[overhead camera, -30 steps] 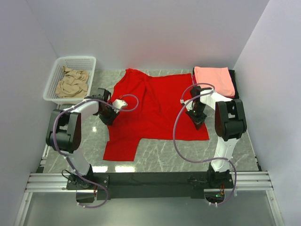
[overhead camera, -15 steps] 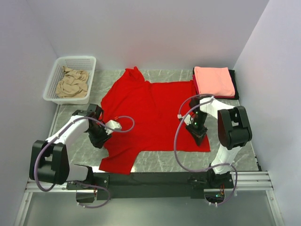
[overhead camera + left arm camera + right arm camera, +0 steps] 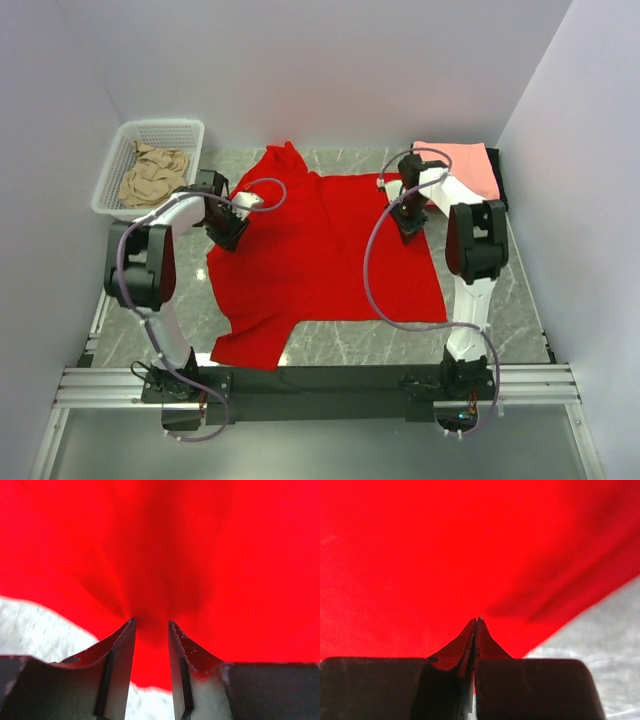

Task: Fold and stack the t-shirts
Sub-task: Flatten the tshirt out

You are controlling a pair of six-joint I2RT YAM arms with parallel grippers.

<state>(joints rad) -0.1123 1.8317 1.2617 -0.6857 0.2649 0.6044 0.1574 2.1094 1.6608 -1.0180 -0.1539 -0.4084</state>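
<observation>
A large bright red t-shirt (image 3: 320, 250) lies spread on the marble table, one sleeve pointing to the back and one to the near left. My left gripper (image 3: 228, 232) is at the shirt's left edge. In the left wrist view its fingers (image 3: 151, 622) stand a little apart with red cloth (image 3: 165, 555) beneath them. My right gripper (image 3: 408, 225) is at the shirt's upper right edge. In the right wrist view its jaws (image 3: 478, 619) are pressed together on red cloth (image 3: 420, 555). A folded salmon-pink shirt (image 3: 465, 165) lies on a black one (image 3: 497, 185) at the back right.
A white mesh basket (image 3: 113, 170) at the back left holds a crumpled tan shirt (image 3: 152, 175). Grey walls close in the table on three sides. Bare marble (image 3: 500, 300) shows near the right arm's base. Purple cables loop from both arms.
Both grippers came toward the near edge, then moved back away from it. The shirt shifted toward the near left, and its left edge now bulges out.
</observation>
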